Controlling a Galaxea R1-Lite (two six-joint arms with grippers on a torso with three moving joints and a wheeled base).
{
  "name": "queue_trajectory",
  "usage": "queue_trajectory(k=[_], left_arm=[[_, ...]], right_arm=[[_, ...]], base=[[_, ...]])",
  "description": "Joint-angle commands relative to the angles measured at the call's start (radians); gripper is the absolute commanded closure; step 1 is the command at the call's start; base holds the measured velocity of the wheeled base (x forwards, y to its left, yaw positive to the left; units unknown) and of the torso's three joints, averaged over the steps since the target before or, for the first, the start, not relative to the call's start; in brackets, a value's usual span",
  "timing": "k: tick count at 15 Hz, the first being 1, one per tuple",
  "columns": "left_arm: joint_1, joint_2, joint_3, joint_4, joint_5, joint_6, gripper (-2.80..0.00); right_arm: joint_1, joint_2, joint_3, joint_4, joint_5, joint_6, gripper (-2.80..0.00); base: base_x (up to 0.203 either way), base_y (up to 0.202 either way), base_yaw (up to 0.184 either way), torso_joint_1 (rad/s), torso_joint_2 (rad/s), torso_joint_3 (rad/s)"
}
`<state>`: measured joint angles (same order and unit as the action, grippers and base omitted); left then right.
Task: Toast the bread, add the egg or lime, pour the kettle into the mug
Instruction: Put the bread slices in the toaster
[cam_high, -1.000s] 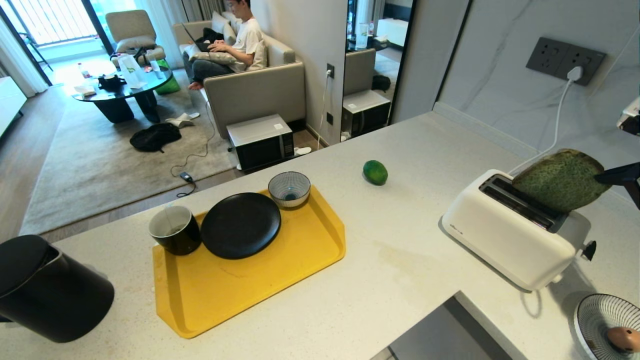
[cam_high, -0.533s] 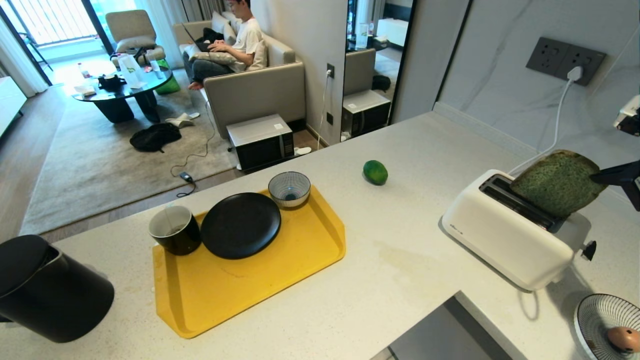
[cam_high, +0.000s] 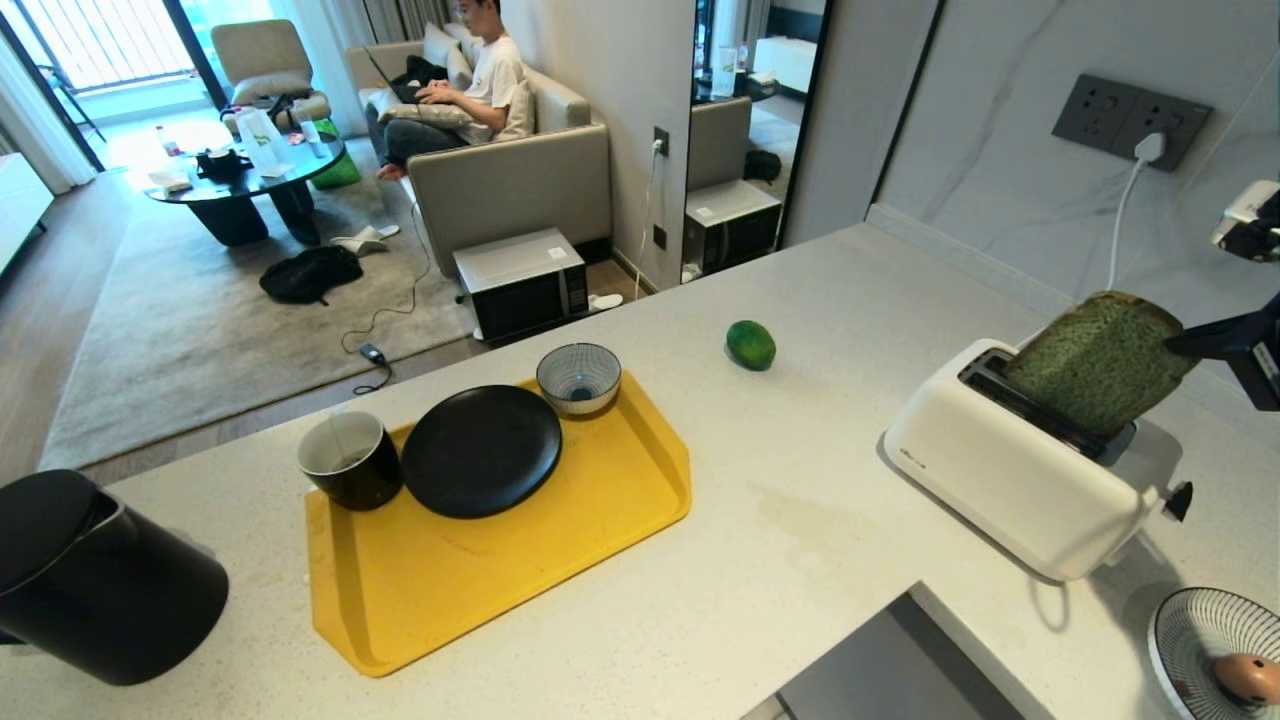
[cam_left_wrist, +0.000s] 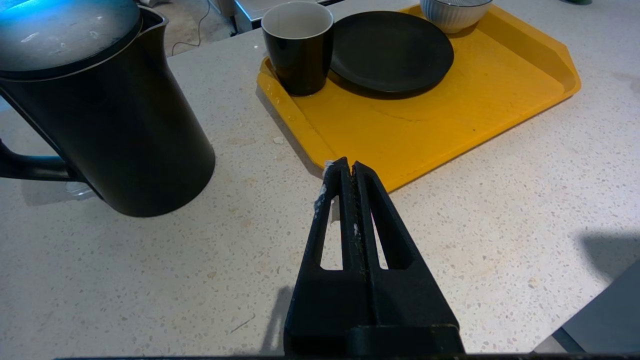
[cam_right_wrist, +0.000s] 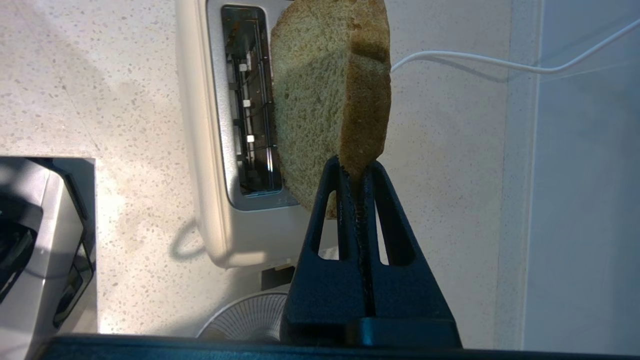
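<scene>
No writing can be read anywhere; a small grey mark on the front of the white toaster (cam_high: 1010, 480) is too small to make out. The right pincer (cam_right_wrist: 354, 167) is clenched on the crust edge of the one bread slice (cam_high: 1095, 362), at the right of the head frame, the slice tilted with its lower corner still above the toaster's slots. Two slots show. The left pincer (cam_left_wrist: 348, 167) is closed and empty, hovering over the surface (cam_high: 820, 540) near the yellow tray (cam_high: 520, 570). One lime (cam_high: 750, 344) lies at centre. One kettle (cam_high: 95, 580) stands lower left. One mug (cam_high: 350, 460), one black plate (cam_high: 481, 450) and one striped bowl (cam_high: 578, 377) sit on the tray. One egg (cam_high: 1245, 677) rests in a second bowl (cam_high: 1185, 625), lower right
</scene>
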<state>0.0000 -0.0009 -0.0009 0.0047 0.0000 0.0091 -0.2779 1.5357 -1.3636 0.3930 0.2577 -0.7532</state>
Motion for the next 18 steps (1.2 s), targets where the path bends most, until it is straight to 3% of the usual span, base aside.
queue_trajectory(k=[1,10,18], left_arm=[[0.0,0.001,0.001,0.0,0.0,0.0,0.0],[0.0,0.001,-0.001,0.0,-0.002,0.005,0.0],[0.0,0.001,-0.001,0.0,-0.002,0.005,0.0]], right_arm=[[-0.003,0.022,-0.018,0.003,0.002,-0.005,0.0],[-0.066,0.09,-0.086,0.003,0.003,-0.012,0.0],[-0.068,0.093,-0.118,0.012,0.024,-0.061,0.0]], base=[[0.0,0.0,0.0,0.0,0.0,0.0],[0.0,0.0,0.0,0.0,0.0,0.0],[0.0,0.0,0.0,0.0,0.0,0.0]])
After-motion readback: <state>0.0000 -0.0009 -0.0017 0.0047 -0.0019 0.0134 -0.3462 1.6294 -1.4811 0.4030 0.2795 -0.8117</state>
